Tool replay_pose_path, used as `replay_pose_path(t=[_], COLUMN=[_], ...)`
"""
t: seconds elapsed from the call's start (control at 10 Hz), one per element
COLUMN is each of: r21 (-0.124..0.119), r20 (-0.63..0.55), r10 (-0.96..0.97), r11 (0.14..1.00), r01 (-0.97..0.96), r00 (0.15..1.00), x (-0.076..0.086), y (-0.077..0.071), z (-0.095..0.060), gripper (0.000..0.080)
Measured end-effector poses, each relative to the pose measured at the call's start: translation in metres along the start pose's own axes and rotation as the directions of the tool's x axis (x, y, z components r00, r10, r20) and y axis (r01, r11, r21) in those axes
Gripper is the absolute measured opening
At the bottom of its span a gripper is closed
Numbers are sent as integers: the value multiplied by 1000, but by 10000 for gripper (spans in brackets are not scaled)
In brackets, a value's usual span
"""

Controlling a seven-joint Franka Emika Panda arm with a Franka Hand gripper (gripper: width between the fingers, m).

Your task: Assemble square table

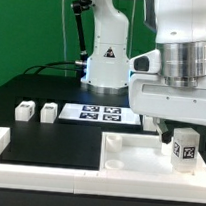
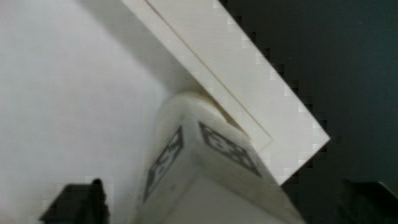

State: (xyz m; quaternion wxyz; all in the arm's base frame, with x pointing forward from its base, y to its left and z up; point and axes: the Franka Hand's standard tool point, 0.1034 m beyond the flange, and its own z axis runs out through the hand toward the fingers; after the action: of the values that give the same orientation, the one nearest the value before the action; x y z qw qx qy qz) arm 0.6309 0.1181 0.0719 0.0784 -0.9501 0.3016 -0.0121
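My gripper (image 1: 185, 138) is open around a short white tagged leg (image 1: 185, 148) that stands upright on the right part of the white square slab (image 1: 132, 156), which lies at the front on the exterior view's right. A round corner socket (image 1: 114, 164) shows near the slab's front. In the wrist view the leg (image 2: 205, 165) stands between my dark fingers (image 2: 79, 203), with the slab's flat face (image 2: 71, 100) and a raised edge (image 2: 240, 75) below. The leg touches the slab. Two more legs (image 1: 25, 111) (image 1: 48, 113) lie at the left.
The marker board (image 1: 95, 114) lies on the black table in front of the arm's base (image 1: 106, 66). A low white border wall (image 1: 7, 147) runs along the front left. Black cables (image 1: 54, 65) trail behind at the left.
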Motion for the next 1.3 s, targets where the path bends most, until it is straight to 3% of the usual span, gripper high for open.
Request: replay_pose_path(t=[0.2,0.3,0.5,0.6,0.7,0.8,1.0,1.1,1.2,1.3], r21=[-11,-41,-64,-84,-85,-84,-84,-82,-82,-82], r20=[-4,-12,-13,-1,5,5,4,-3,-8,-11], r10=[-170,-347,-569,-723,-767,-764,-748,-691,-646,-620], r11=[985,937,821,689,639,642,661,721,761,783], r01=[170,346,567,720,764,762,746,688,643,617], r00=[985,938,823,691,642,645,663,723,764,785], x=[-1,-1,0,1,2,2,2,2,2,2], y=[0,-1,-3,-4,-3,-2,-2,-2,-2,-2], z=[0,0,-3,-3,-3,-2,-2,-2,-2,-2], gripper=[649,649,649,649,649,649,391,391,290,290])
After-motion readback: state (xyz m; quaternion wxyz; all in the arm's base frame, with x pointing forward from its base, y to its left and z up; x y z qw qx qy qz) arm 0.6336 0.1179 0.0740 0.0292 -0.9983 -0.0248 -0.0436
